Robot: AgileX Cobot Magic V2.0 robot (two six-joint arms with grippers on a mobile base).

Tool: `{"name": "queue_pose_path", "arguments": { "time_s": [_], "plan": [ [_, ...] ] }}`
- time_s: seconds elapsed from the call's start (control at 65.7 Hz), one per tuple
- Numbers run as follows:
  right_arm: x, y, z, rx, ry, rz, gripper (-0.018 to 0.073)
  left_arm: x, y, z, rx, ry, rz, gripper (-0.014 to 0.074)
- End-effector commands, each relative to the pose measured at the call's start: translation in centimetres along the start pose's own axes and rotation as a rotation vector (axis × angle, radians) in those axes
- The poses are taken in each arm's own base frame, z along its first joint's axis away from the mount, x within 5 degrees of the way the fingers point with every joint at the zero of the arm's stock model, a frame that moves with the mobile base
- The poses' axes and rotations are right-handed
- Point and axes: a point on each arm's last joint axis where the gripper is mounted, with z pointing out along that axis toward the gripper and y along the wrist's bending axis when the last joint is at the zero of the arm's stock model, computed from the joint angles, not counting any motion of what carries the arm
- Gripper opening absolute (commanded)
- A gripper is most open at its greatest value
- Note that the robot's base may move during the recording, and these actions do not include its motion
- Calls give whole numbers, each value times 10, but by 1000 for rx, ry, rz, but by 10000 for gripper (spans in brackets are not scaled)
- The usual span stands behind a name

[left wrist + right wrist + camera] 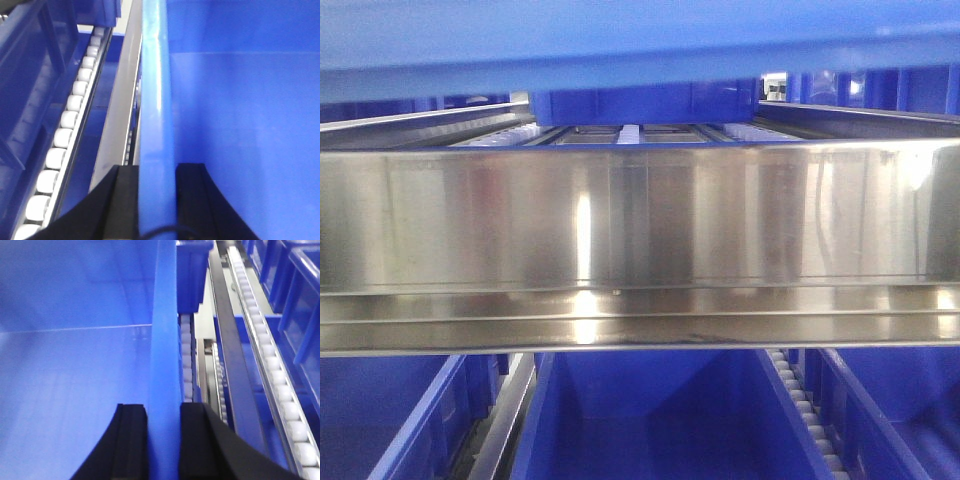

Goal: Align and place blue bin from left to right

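Two grippers show, the left gripper (156, 172) and the right gripper (163, 412), each with two black fingers (122, 200) set either side of one wall of the single blue bin (240, 125). In the front view one steel beam (640, 230) crosses the scene, and three blue containers sit below it: a left container (390, 420), a middle container (650, 410) and a right container (900, 400). The left wrist view has one roller track (65, 135), on the left; the right wrist view has three, on the right.
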Motion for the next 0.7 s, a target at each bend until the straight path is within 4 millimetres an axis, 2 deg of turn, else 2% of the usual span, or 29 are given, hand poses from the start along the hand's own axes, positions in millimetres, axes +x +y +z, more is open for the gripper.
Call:
{"name": "queue_pose_path", "arguments": {
  "time_s": [0.0,0.685],
  "plan": [
    [-13,19,-8,-213,-139,14,-72,-4,-10,-4,106,-41,-9,-111],
    [-13,20,-8,-221,-146,14,-72,-4,-10,-4,104,-44,-8,-111]
  ]
}}
